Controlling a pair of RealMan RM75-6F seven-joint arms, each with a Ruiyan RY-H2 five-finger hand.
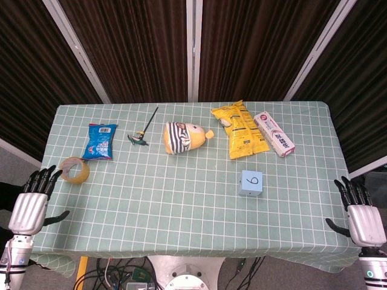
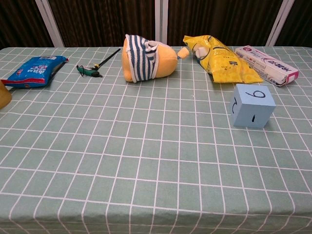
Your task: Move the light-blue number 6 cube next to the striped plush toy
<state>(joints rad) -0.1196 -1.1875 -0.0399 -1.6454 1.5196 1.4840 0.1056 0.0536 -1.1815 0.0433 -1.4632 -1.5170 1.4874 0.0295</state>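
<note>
The light-blue number 6 cube sits on the checked green tablecloth, right of centre. The striped yellow plush toy lies on its side further back, left of the cube and well apart from it. My left hand hangs off the table's left edge, fingers spread, holding nothing. Off the right edge, my right hand is also empty with fingers apart. Neither hand shows in the chest view.
A yellow snack bag and a white-pink box lie at the back right. A blue packet, a tape roll and a small dark tool lie on the left side.
</note>
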